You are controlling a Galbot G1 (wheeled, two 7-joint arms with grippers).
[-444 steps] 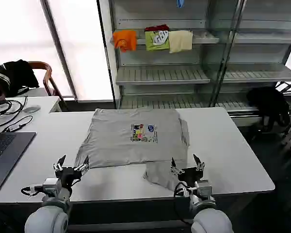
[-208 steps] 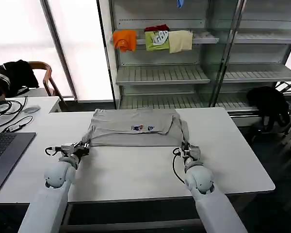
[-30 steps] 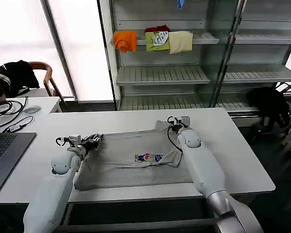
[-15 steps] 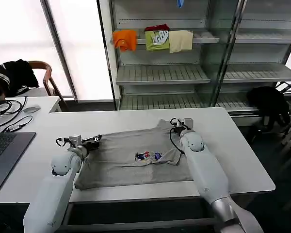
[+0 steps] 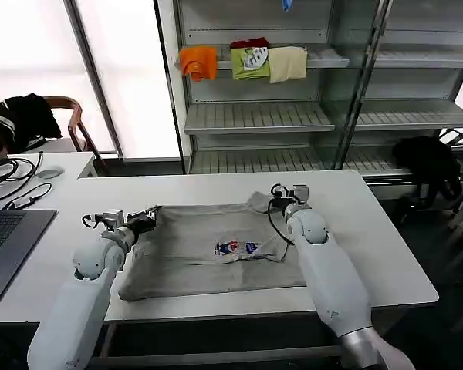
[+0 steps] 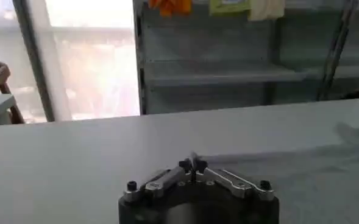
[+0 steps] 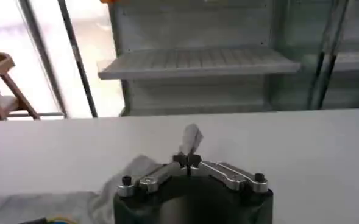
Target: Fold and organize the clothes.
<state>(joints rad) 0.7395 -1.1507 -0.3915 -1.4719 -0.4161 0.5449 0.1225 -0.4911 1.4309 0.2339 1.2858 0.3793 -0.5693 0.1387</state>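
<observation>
T-shirt (image 5: pixel 208 250) folded, print up | left hand (image 5: pixel 143 220), right hand (image 5: pixel 282 193) pinching its corners

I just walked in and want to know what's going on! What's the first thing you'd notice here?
A grey T-shirt with a small colourful print lies spread on the white table, and a robot pinches it at both far corners. The left gripper holds the corner on the robot's left, the right gripper the one on its right. Behind, orange, green and cream folded garments sit on a shelf.
</observation>
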